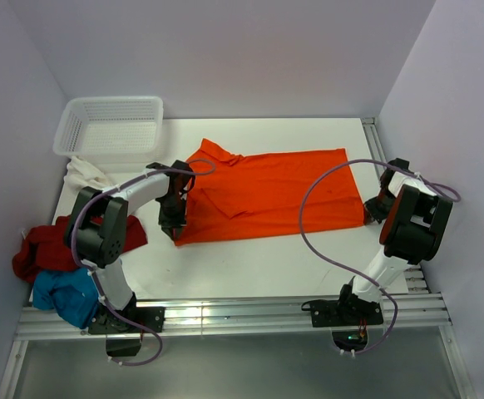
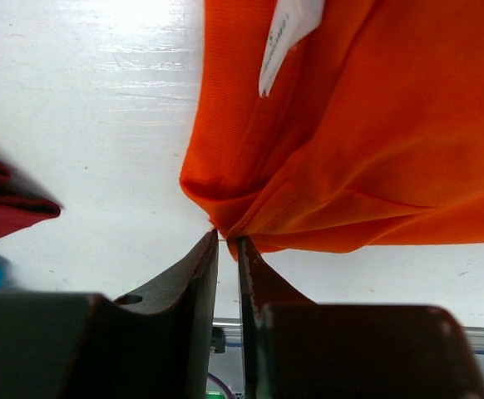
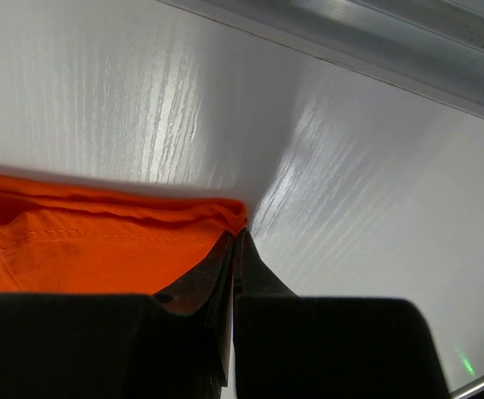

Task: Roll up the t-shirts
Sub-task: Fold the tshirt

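Observation:
An orange t-shirt [image 1: 267, 195] with a collar lies spread flat across the middle of the table. My left gripper [image 1: 175, 233] is at its near left corner. In the left wrist view the jaws [image 2: 228, 237] stand a narrow gap apart, and the orange cloth [image 2: 350, 125] is bunched just beyond the tips with a little between them. My right gripper [image 1: 372, 211] is at the shirt's near right corner. Seen from the right wrist, its jaws [image 3: 239, 234] are shut on the bunched hem of the orange cloth [image 3: 101, 241].
A dark red t-shirt [image 1: 42, 245], a blue one [image 1: 63, 291] and a white one [image 1: 88, 174] are heaped at the table's left edge. A white mesh basket [image 1: 109, 125] stands at the back left. A metal rail [image 1: 250, 312] runs along the near edge.

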{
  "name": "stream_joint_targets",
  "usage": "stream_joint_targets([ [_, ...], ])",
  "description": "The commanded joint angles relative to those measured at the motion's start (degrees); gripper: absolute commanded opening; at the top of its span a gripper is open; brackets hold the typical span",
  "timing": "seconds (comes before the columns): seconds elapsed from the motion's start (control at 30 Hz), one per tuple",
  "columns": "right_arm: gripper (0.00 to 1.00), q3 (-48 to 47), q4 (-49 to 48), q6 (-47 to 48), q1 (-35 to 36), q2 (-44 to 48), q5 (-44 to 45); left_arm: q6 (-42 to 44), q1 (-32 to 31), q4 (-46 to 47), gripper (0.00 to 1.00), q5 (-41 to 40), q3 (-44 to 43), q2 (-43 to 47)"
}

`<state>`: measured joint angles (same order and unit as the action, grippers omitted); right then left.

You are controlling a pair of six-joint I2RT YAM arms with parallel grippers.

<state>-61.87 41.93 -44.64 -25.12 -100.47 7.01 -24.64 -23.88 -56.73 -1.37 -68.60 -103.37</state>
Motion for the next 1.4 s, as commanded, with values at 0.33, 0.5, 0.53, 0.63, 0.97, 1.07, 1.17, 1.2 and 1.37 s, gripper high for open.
stream_joint_targets([
  [0.33,0.00,-1.86,1.75,0.78,-2.56,1.59,4.68,0.04,-0.20,-0.66,0.26,-1.18,0.75,3.09],
  [0.5,0.00,-1.50,1.31,1.31,-2.82,2.03,3.81,1.26,0.76,-0.40,0.49,1.87,-1.71,7.73],
  [0.53,0.00,-1.24,1.05,1.57,-2.74,2.11,2.85,1.61,1.37,-0.14,0.50,2.76,-1.80,8.44],
  [0.63,0.14,-0.02,0.26,2.01,-2.74,3.08,1.35,2.76,2.34,2.32,0.54,8.12,-0.66,11.52],
  [0.97,0.59,1.31,3.06,2.11,-2.65,12.91,-3.48,-2.77,2.70,11.46,0.70,19.54,6.45,18.12],
  [1.07,0.58,1.31,4.91,0.97,-1.34,17.13,-6.30,-4.80,2.70,14.10,0.70,22.18,7.69,18.12],
  [1.17,0.58,0.96,5.88,0.17,0.51,20.82,-8.83,-5.68,2.70,14.28,0.68,22.11,8.83,17.24],
  [1.2,0.58,1.22,4.84,0.78,2.17,21.79,-11.46,-5.59,2.70,14.28,0.67,21.06,9.18,17.15],
  [1.37,0.57,-0.79,-0.71,3.68,13.85,21.02,-19.58,-6.38,2.78,14.63,0.67,19.73,9.71,17.15],
])
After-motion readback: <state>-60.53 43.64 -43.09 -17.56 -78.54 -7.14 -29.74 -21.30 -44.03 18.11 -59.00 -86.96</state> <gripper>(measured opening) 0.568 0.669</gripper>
